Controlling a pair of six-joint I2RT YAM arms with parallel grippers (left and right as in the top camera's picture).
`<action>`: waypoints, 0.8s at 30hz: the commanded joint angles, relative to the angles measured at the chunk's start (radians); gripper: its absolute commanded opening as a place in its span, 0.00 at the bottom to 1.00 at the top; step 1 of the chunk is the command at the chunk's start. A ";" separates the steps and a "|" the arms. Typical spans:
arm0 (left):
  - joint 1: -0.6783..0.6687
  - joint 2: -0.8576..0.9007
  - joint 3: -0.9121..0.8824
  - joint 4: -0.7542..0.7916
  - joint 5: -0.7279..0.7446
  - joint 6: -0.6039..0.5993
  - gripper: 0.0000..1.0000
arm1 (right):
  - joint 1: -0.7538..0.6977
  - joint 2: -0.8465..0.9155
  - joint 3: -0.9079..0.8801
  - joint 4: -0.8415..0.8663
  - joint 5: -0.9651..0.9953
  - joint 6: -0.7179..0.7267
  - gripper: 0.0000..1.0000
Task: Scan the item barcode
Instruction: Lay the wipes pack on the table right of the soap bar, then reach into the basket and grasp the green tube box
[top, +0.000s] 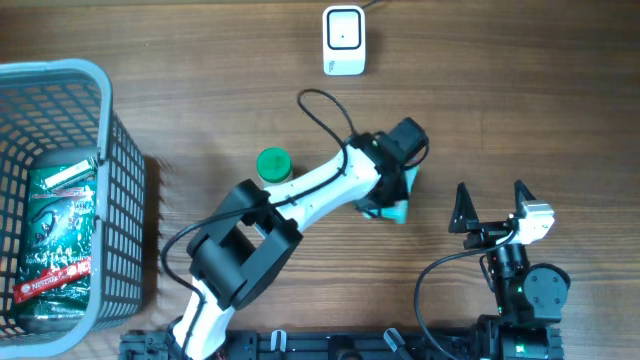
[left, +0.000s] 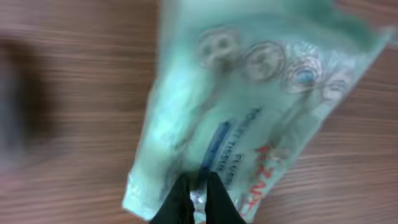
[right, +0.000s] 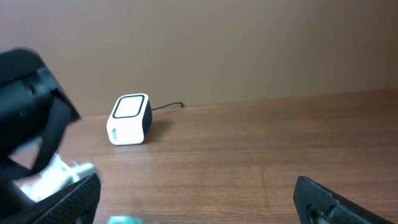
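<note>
left fingers (left: 177, 204): black, pressed together on the near edge of the tissue pack (left: 249, 106), only the thin film between them.
right fingers (top: 461, 208): spread wide, holding nothing; well above the right side of the desk (top: 200, 90), tips toward the far edge.
tissue pack: soft pale green packet with round printed figures and blue and red lettering, blurred in the left wrist view; in the overhead view only a teal corner visible under the left wrist, right of the middle of the desk; resting on the desk or lifted, not possible to tell.
scanner (top: 343, 40): small white box with a dark-framed window, near the far edge of the desk, thin cable behind it; well apart from the tissue pack.
left arm (top: 300, 200): white and black, lying diagonally from the near edge toward the right of the middle.
green cap (top: 274, 165): round, just beside the left arm on its far side.
basket (top: 125, 190): grey-blue plastic grid at the left edge of the desk, well apart from the tissue pack.
green packets (top: 60, 225): inside the basket, dark green with a red strip, lying flat.
</note>
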 joint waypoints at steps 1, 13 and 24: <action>0.081 -0.148 0.169 -0.160 -0.295 0.042 0.13 | -0.002 -0.005 -0.001 0.005 -0.016 -0.018 1.00; 0.692 -0.699 0.495 -0.697 -0.824 -0.186 1.00 | -0.002 -0.005 -0.001 0.005 -0.016 -0.018 1.00; 1.508 -0.434 0.235 -0.676 -0.428 -0.357 1.00 | -0.002 -0.005 -0.001 0.005 -0.016 -0.018 1.00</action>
